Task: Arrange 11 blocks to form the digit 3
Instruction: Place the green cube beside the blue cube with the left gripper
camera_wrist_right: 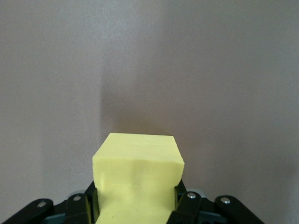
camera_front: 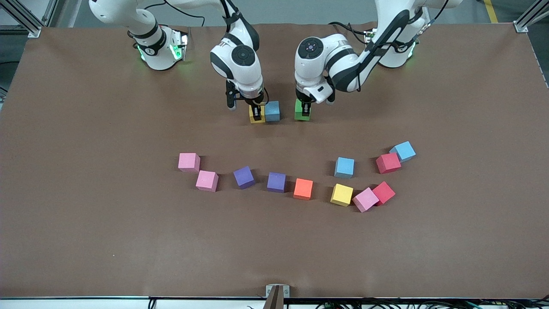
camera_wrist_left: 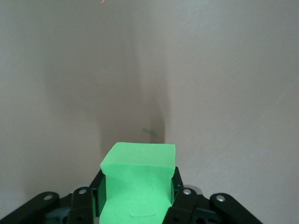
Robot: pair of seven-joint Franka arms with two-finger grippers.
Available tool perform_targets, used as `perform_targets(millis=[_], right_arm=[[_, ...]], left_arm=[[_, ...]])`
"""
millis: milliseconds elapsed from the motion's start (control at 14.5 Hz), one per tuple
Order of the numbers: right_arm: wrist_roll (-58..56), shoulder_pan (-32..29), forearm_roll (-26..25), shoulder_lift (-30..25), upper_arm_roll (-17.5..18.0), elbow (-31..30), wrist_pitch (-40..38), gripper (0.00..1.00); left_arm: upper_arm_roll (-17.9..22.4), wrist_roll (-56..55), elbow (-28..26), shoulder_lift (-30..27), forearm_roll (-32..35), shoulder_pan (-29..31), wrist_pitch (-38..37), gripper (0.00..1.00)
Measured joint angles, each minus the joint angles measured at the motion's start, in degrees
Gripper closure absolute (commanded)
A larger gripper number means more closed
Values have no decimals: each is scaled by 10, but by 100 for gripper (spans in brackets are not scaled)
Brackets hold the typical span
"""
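Upper centre of the front view: right tool [camera_front: 256,112] clenched on a yellow matte foam cube [camera_front: 256,116], touching a light blue foam cube [camera_front: 272,111] on the brown table [camera_front: 85,214]. Just beside, left tool [camera_front: 305,110] clenched on a green foam cube [camera_front: 302,110]. Mid-frame, loose row of pink [camera_front: 189,162], purple [camera_front: 244,177] and orange [camera_front: 303,189] foam cubes.

Brown matte table covering [camera_front: 85,240] fills most of the front view, w/ faint creases. Aluminium frame posts [camera_front: 25,19] at both top corners, grey floor [camera_front: 300,10] past the top edge. Small metal bracket [camera_front: 277,291] at near edge, cables along it. Lighting even, soft shadows.
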Motion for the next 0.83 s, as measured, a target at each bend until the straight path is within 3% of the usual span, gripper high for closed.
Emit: perform_targets(millis=[138,275,344,481,550,825], right_arm=[[0,3,0,1,0,2,0,93],[0,5,0,1,-1,2,0,83],[0,5,0,2,-1,3,0,70],[0,6,0,2,-1,3,-1,12],[0,6,0,2,-1,3,-1,0],[2,12,0,19,1,4,-3,0]], left_arm=[[0,-18,19,26,-1,-13,0,61],[1,-21,36,52,-3,-22,0,61],[1,-22,44,63,-3,-24,0,61],[2,-23,56,78,-3,-24,0,61],[3,-24,60,82,-3,-24,0,61],[11,-29,77,91,-3,-24,0,61]])
